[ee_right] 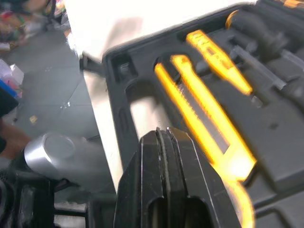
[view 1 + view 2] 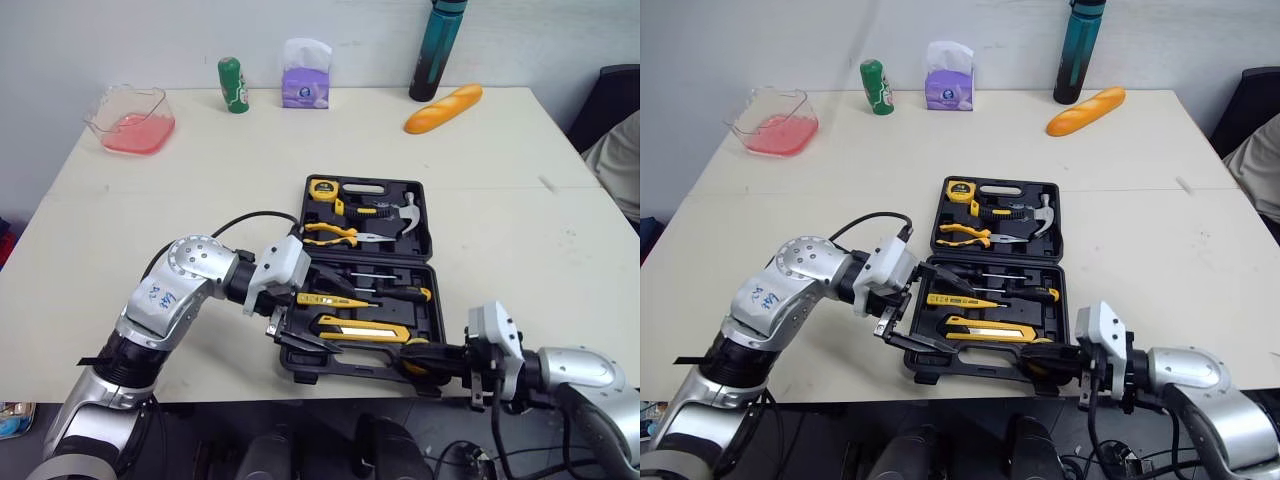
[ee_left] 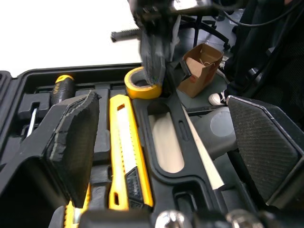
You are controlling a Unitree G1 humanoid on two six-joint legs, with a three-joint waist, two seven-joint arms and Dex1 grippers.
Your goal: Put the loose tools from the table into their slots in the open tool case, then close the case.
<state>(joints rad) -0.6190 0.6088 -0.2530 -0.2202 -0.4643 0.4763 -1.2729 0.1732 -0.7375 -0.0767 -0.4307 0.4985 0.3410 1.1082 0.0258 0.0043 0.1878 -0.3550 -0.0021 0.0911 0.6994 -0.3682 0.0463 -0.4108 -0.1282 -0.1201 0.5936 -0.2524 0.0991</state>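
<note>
I see no loose tool on the cream tabletop (image 2: pixel 200 200), so I judge loading essentially complete, with closing the case left to do. The black moulded plastic tool case (image 2: pixel 424 215) lies open near the front edge. Its far half carries a yellow tape measure (image 2: pixel 322 188), yellow-handled pliers (image 2: pixel 335 235) and a steel claw hammer (image 2: pixel 405 215). Its near half carries screwdrivers (image 2: pixel 400 292) and a long yellow utility knife (image 2: pixel 360 328). A yellow ring-shaped roll (image 3: pixel 141 84) sits at the near right corner. The left end effector (image 2: pixel 295 337) is spread wide and straddles the near left rim. The right end effector (image 2: pixel 412 360) has its fingers pressed together, tips at the roll; I cannot tell whether they pinch it.
</note>
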